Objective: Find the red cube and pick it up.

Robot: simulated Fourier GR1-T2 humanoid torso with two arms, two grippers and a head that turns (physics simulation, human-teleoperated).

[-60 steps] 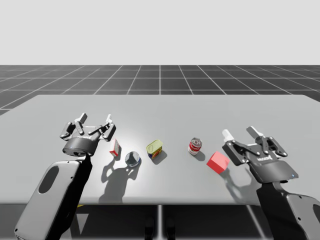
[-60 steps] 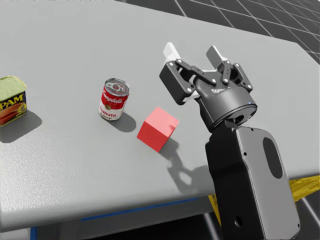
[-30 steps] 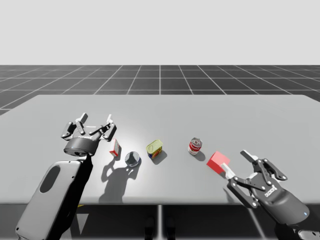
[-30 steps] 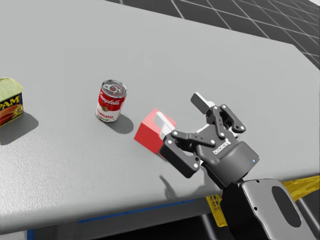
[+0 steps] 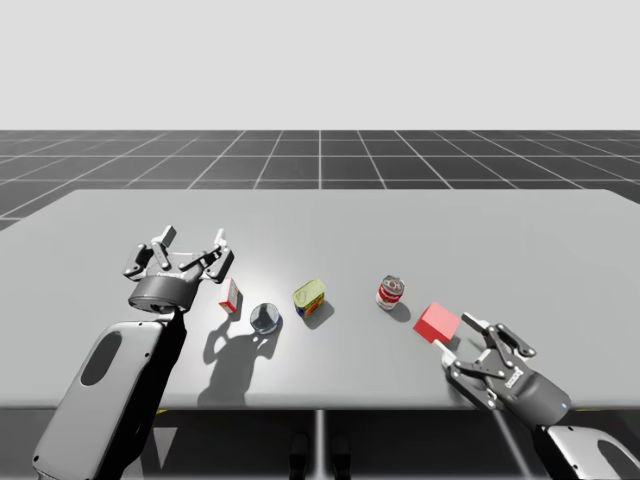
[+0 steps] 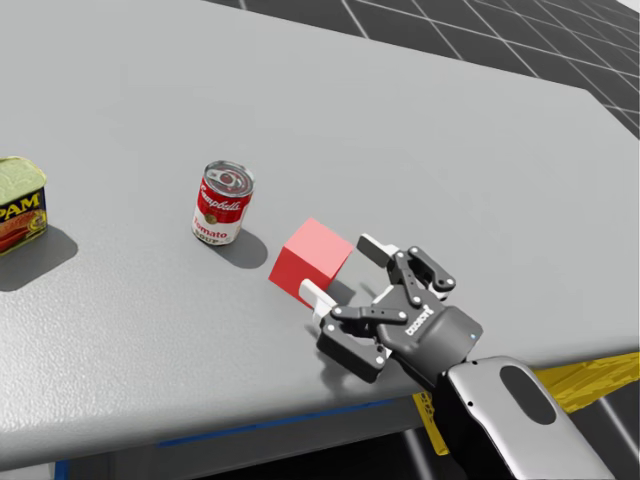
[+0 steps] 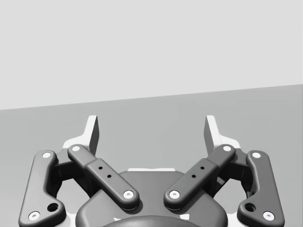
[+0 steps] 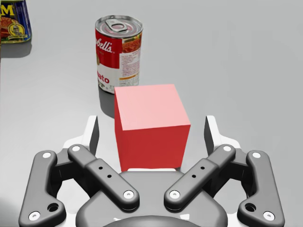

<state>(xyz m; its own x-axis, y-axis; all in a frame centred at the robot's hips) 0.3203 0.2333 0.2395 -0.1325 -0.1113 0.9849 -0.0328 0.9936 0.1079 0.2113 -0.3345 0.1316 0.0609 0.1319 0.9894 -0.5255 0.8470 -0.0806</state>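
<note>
Right gripper (image 6: 343,272) sits low over the near edge of the flat grey table (image 5: 500,230), fingers spread wide. The solid red cube (image 8: 151,123) stands on the table right between them, with a gap on either side and no contact. Just beyond the cube is an upright red-and-white metal can (image 8: 118,49), and further off a blue-and-yellow rectangular tin (image 8: 13,21). Across the table, left gripper (image 5: 192,240) is spread too, holding nothing, near a small red-and-white box (image 5: 231,296).
</note>
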